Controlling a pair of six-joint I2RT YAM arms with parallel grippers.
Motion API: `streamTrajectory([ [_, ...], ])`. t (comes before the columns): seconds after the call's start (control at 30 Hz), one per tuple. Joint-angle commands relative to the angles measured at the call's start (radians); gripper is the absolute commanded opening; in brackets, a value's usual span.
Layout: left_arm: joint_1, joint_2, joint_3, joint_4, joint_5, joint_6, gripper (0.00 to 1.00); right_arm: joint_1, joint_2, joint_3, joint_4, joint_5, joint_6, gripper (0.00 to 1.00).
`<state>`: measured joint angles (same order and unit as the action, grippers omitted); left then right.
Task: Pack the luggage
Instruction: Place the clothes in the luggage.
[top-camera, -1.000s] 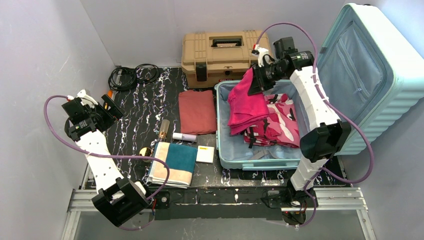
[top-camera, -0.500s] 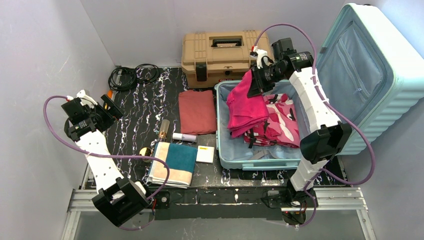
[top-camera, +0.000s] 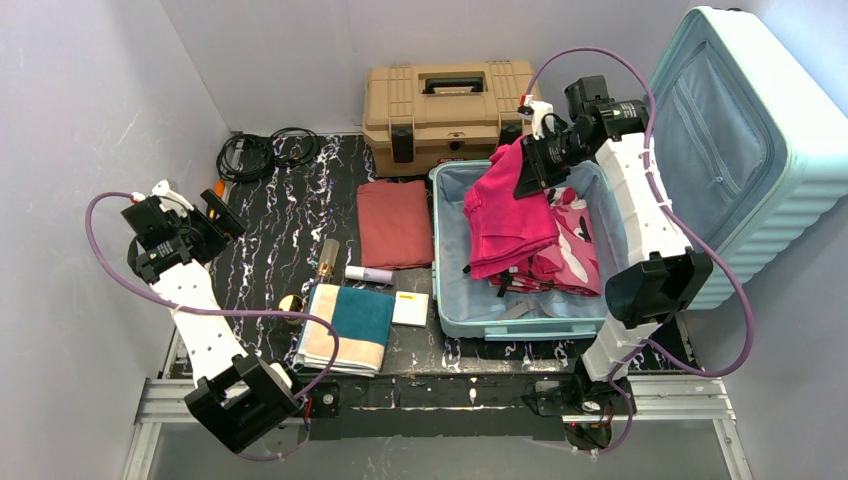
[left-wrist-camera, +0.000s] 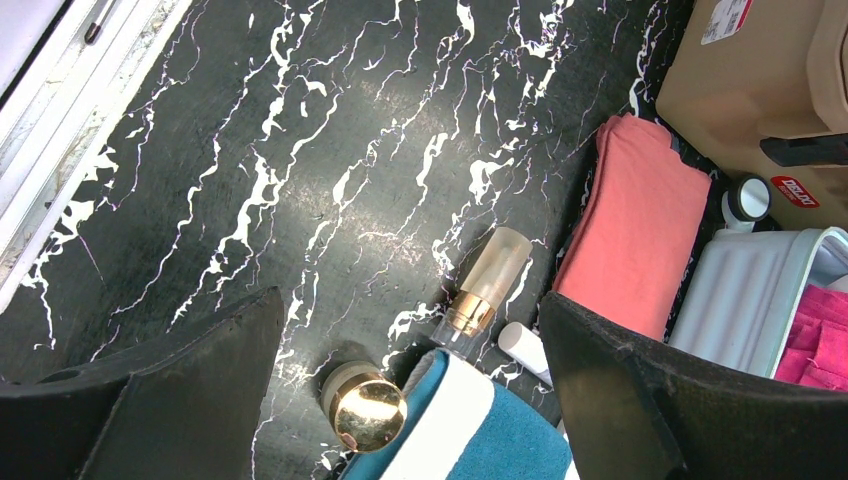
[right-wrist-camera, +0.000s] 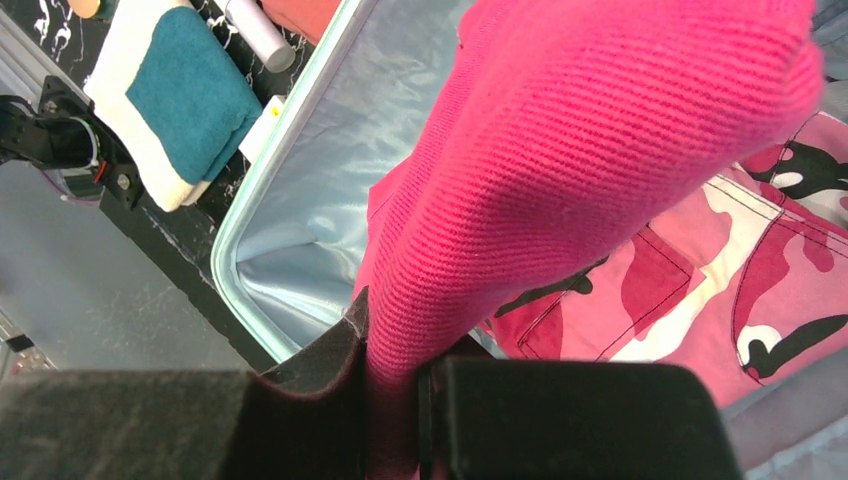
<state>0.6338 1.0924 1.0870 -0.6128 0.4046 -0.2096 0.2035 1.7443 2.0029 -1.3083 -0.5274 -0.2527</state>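
One garment in play: your right tool (top-camera: 528, 176) clenches the pink sweater (top-camera: 508, 215) above the luggage (top-camera: 450, 290), centre-right. Next, lower it flat and release. Left tool (top-camera: 222, 213) gapes, idle.

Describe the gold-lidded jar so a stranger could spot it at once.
Start at the open mint-blue suitcase, then look left across the black marbled table to the folded teal-and-cream towel at the near edge. The jar sits at that towel's far left corner. Unlike the long perfume bottle beside it, it is squat, round and topped with shiny gold.
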Motion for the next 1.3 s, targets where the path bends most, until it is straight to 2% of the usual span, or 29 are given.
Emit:
streamTrajectory([
  [0.0, 0.009, -0.002, -0.006, -0.005, 0.023, 0.001, 0.98, -0.042, -0.050, 0.071, -0.036, -0.059, -0.058, 0.01],
  [0.23, 0.013, 0.000, -0.004, -0.004, 0.026, 0.000, 0.98, -0.168, 0.004, 0.051, -0.090, -0.050, -0.123, 0.01],
  [0.4, 0.015, 0.001, -0.008, -0.004, 0.029, 0.002, 0.98, -0.232, -0.010, -0.107, -0.007, 0.031, -0.158, 0.06],
  [0.43, 0.015, 0.000, -0.009, -0.004, 0.031, 0.000, 0.98, -0.237, -0.016, -0.152, 0.024, 0.057, -0.163, 0.13],
  [0.47, 0.016, 0.002, -0.008, -0.004, 0.032, 0.001, 0.98, -0.239, -0.021, -0.195, 0.057, 0.085, -0.167, 0.24],
  [0.5, 0.017, 0.002, -0.007, -0.004, 0.033, 0.000, 0.98, -0.239, -0.024, -0.244, 0.087, 0.112, -0.171, 0.38],
  [0.57, 0.017, 0.004, -0.006, -0.005, 0.038, -0.002, 0.98, -0.239, -0.018, -0.285, 0.135, 0.184, -0.171, 0.56],
  [0.67, 0.017, 0.003, -0.004, -0.005, 0.047, -0.003, 0.98, -0.239, -0.016, -0.280, 0.203, 0.318, -0.147, 0.71],
  [0.73, 0.018, 0.002, -0.003, -0.008, 0.047, -0.004, 0.98, -0.238, -0.035, -0.267, 0.248, 0.361, -0.133, 0.75],
  [0.9, 0.020, -0.005, -0.006, -0.010, 0.046, -0.001, 0.98, -0.236, -0.094, -0.224, 0.278, 0.358, -0.142, 0.77],
  [1.03, 0.020, -0.005, -0.003, -0.012, 0.052, -0.002, 0.98, -0.228, -0.162, -0.281, 0.319, 0.380, -0.164, 0.75],
  [1.13, 0.021, -0.006, 0.001, -0.015, 0.058, -0.003, 0.98, -0.228, -0.194, -0.363, 0.341, 0.373, -0.180, 0.64],
  [1.27, 0.021, -0.015, 0.003, -0.020, 0.060, 0.000, 0.98, -0.228, -0.212, -0.512, 0.367, 0.345, -0.195, 0.43],
])
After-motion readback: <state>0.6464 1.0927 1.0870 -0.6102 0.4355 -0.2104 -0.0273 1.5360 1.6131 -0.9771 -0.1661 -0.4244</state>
